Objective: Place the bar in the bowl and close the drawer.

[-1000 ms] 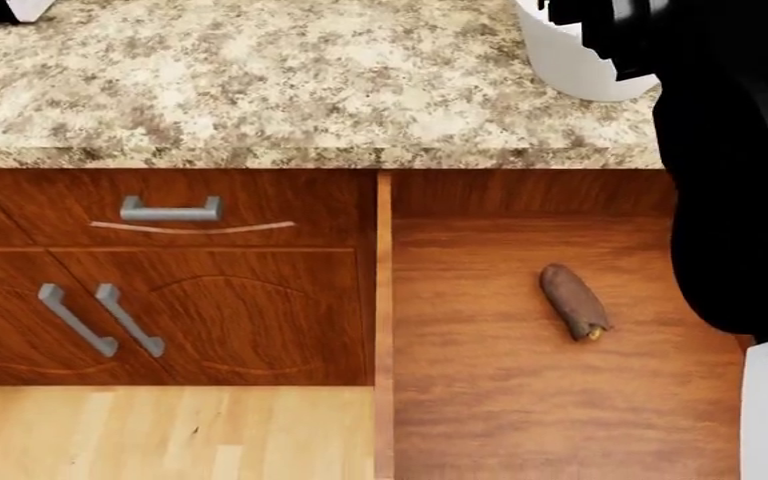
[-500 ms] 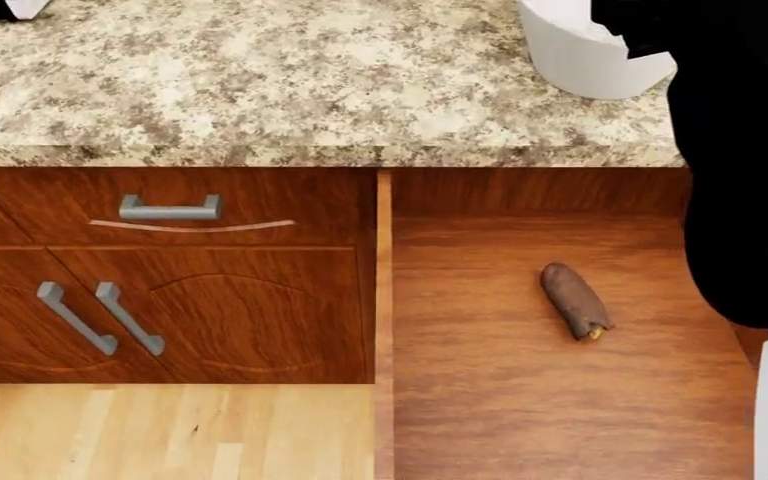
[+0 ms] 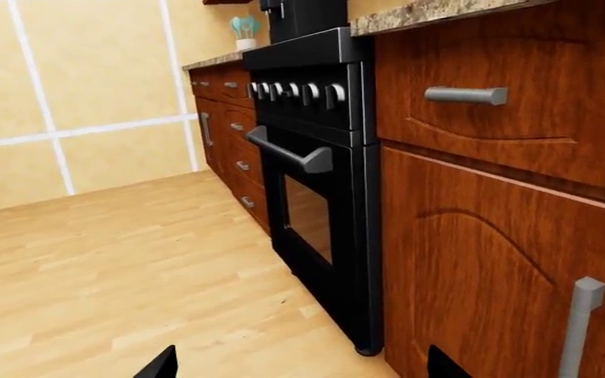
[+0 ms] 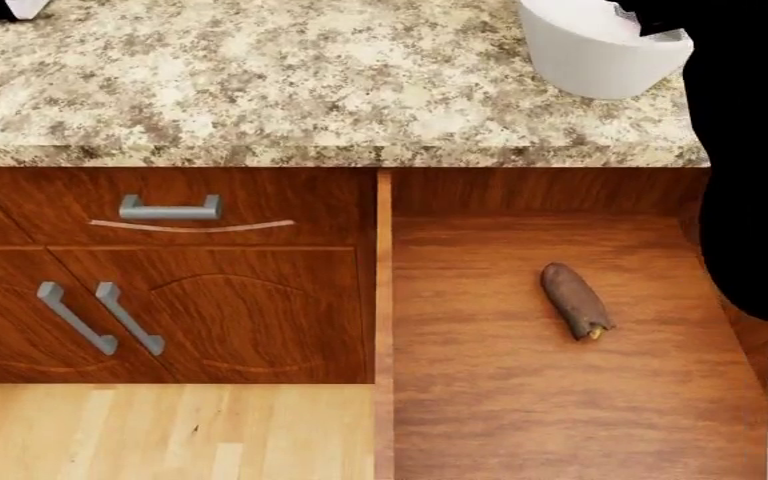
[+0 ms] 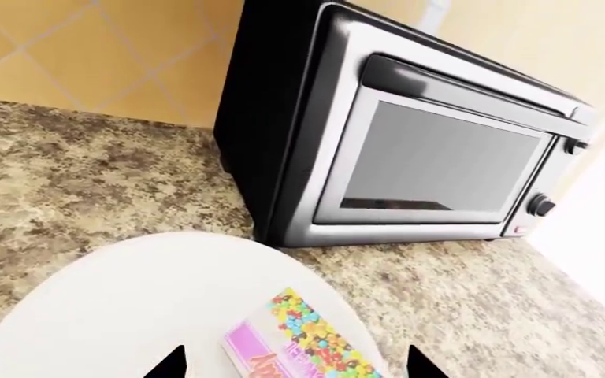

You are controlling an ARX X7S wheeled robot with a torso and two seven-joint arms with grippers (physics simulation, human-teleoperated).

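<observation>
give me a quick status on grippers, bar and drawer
Both grippers open, empty. Right gripper above the bowl. Bar lies in the bowl. Drawer open. Nothing blocking it.

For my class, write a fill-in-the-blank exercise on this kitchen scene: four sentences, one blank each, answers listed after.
1. A brown item lies on the floor of the open ____.
2. The bowl stands on the speckled ____.
3. The bar inside the bowl is printed with colourful ____.
4. Behind the bowl stands a black toaster oven with its door ____.

Missing words: drawer; countertop; candies; closed
</observation>
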